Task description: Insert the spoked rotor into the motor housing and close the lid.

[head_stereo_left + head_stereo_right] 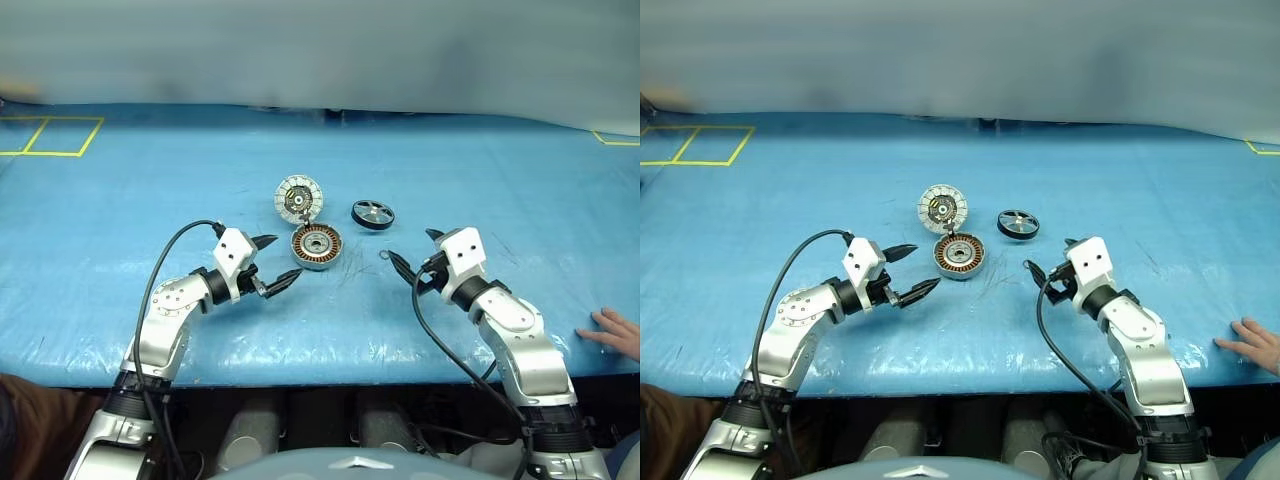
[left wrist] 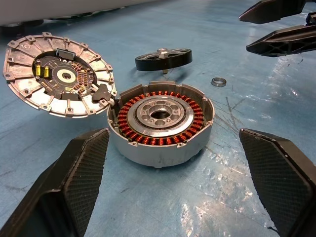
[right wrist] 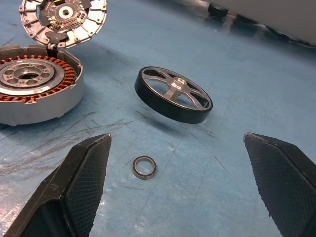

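On the bench (image 1: 120, 200) the motor housing (image 1: 317, 246) sits just ahead of my left gripper (image 1: 271, 264). The spoked rotor (image 1: 373, 213) lies nearer my right gripper (image 1: 417, 254), ahead and slightly inward. Both grippers gape wide, empty.

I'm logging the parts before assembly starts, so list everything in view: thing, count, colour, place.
Motor housing: one, grey round cup with copper-brown windings and a silver hub, mid-table, between the grippers.
Lid: one, silver finely segmented disc with a dark centre, swung open, joined to the housing's far edge.
Spoked rotor: one, black-rimmed silver wheel, beside the housing on the robot's right, apart from it.
Small ring: one, dark-rimmed metal, on the table in front of the right gripper.
Table cover: one, blue, scuffed, under everything.
Yellow tape lines: far left corner.
Person's hand: one, on the table's right edge.
Left gripper: black fingers, open, empty.
Right gripper: black fingers, open, empty.
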You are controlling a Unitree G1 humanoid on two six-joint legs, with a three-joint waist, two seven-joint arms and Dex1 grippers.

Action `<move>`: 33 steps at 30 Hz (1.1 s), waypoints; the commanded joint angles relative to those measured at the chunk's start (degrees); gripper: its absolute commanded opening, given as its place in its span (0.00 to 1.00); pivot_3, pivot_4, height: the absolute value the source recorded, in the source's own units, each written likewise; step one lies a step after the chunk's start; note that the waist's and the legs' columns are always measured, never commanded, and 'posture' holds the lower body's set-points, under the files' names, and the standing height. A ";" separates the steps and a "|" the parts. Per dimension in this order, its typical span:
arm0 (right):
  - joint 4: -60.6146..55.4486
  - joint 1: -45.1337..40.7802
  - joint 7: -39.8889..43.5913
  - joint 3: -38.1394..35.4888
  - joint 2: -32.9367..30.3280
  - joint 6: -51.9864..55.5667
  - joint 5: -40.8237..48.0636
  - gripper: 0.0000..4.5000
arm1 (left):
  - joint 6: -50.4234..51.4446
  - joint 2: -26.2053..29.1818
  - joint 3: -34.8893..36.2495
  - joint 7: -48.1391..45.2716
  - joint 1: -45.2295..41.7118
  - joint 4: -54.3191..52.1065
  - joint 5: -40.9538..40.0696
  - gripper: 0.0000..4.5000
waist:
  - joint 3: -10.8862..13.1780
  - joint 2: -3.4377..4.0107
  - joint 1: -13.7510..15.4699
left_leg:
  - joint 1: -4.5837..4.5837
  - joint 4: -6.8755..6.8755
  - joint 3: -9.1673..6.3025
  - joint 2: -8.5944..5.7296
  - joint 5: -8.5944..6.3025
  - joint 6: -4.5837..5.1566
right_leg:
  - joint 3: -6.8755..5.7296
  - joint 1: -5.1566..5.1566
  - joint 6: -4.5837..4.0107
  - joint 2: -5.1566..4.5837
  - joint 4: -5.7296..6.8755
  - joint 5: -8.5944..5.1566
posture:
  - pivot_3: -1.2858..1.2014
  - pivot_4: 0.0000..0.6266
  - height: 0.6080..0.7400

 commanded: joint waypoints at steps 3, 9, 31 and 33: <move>-2.68 0.59 2.58 -0.16 -1.15 0.47 1.30 1.00 | -1.05 0.60 0.09 -0.57 -1.14 -0.07 0.43 1.00 | 0.00 0.00 0.00 | 0.00 0.00 0.00 0.00 0.00 0.00 | 0.00 0.01 0.00 0.00 0.00 0.00 | 0.52 0.24 1.00; -3.03 0.76 2.88 0.11 -1.05 0.78 1.01 1.00 | -1.55 0.68 -0.01 -0.86 -1.70 0.85 0.93 1.00 | 0.00 0.00 0.00 | 0.01 0.01 0.00 0.00 0.00 0.00 | 0.00 0.01 0.01 0.00 0.01 0.00 | 0.52 0.24 1.00; -2.46 0.41 4.19 1.01 -0.73 0.78 0.79 1.00 | -4.15 0.77 0.03 -1.52 -2.49 4.25 2.85 1.00 | 0.00 0.00 0.00 | 0.01 0.02 0.00 0.00 0.00 0.01 | 0.00 0.01 0.00 0.01 0.01 0.01 | 0.52 0.24 1.00; -2.43 0.39 4.17 1.11 -0.72 0.73 0.71 1.00 | -4.29 0.81 -0.02 -1.59 -2.55 4.38 2.98 1.00 | 0.00 0.00 0.01 | 0.01 0.02 0.00 0.00 0.00 0.00 | 0.00 0.01 0.00 0.00 0.01 0.01 | 0.52 0.24 1.00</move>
